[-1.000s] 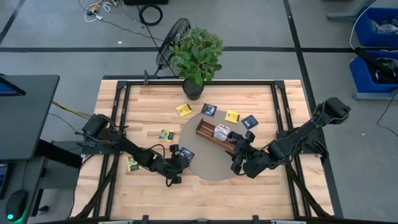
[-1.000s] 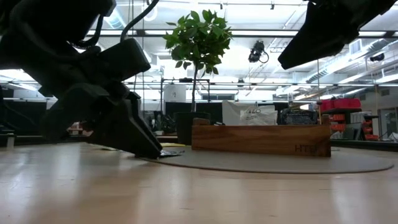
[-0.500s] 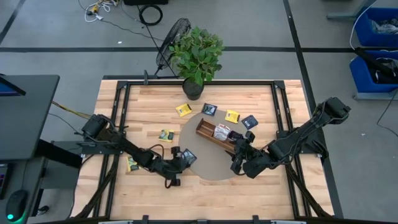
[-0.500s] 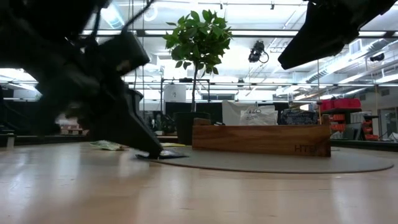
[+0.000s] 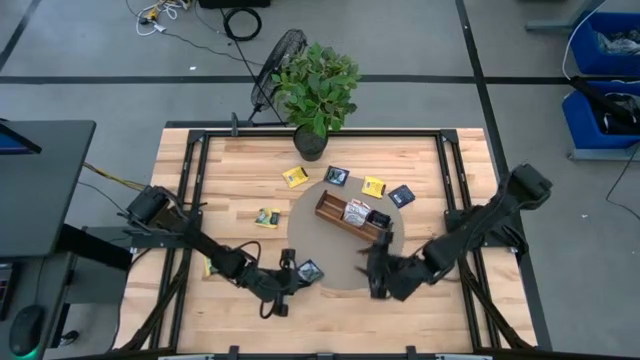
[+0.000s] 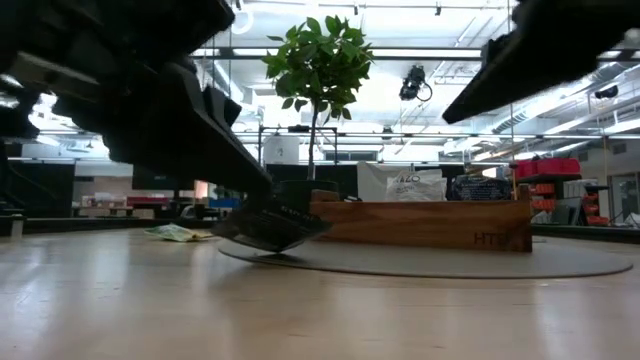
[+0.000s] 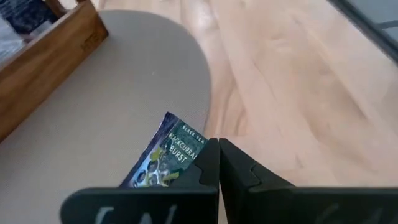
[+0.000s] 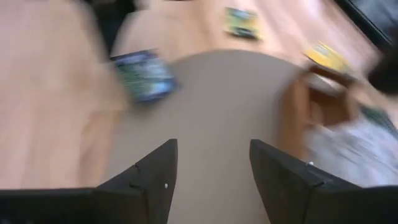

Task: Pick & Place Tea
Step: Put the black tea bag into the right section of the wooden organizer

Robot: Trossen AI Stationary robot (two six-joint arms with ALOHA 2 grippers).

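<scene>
A dark blue tea packet [image 5: 309, 270] hangs at the near left rim of the round grey mat [image 5: 335, 255], with my left gripper [image 5: 289, 277] shut on it. My right gripper [image 5: 374, 272] hovers open over the mat's near right part, with nothing between its fingers [image 8: 155, 177]. The long wooden box [image 5: 352, 217] stands on the mat with packets in it. Loose packets lie flat on the table: yellow [image 5: 294, 177], dark blue [image 5: 336, 176], yellow [image 5: 373, 185], dark blue [image 5: 401, 196], green [image 5: 266, 217]. My left gripper pinches the dark blue packet by an edge near one corner [image 7: 198, 148] between its two shut fingertips. The fingers slant down from the table's left. The packet [image 6: 272, 225] is tilted, one side raised; whether its lowest corner still touches the mat I cannot tell.
A potted green plant [image 5: 317, 88] stands at the table's far edge. One more packet [image 5: 209, 266] lies partly under my left arm. Bare wood stretches along the near edge and both sides.
My left gripper has shut on the dark blue packet and carried it toward the table's near edge and a little right, tipping it up off the mat's rim. My right gripper, still open, has drawn back from the wooden box toward the near edge.
</scene>
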